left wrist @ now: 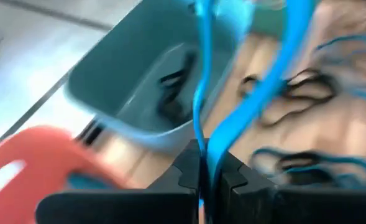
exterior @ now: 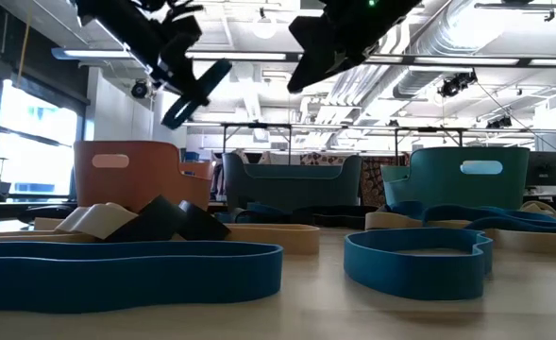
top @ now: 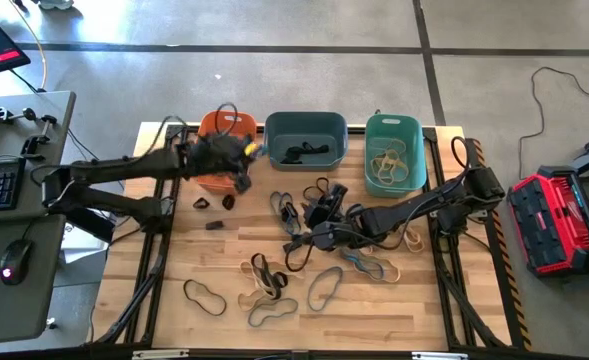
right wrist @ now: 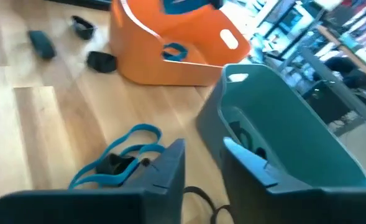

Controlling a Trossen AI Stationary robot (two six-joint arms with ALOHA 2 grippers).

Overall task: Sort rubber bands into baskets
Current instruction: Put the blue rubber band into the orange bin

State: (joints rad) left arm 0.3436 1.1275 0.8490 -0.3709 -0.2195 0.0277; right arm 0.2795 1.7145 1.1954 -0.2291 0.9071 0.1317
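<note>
**Blue band clamped beside the orange tub**

The left pincer (left wrist: 202, 177) is seen clamped on a thin blue rubber band (left wrist: 276, 74), held above the surface near the orange plastic basket (top: 219, 128); the band's long axis runs straight out from the fingers. The right pincer (right wrist: 202, 163) is held with its fingers apart, nothing between them, over the scattered loops (top: 324, 285) on the wooden surface (top: 174, 320). Dark bands (top: 299, 153) are contained in the slate blue-grey basket (top: 306, 122), tan ones (top: 389, 162) in the teal green basket (top: 394, 126).
</note>
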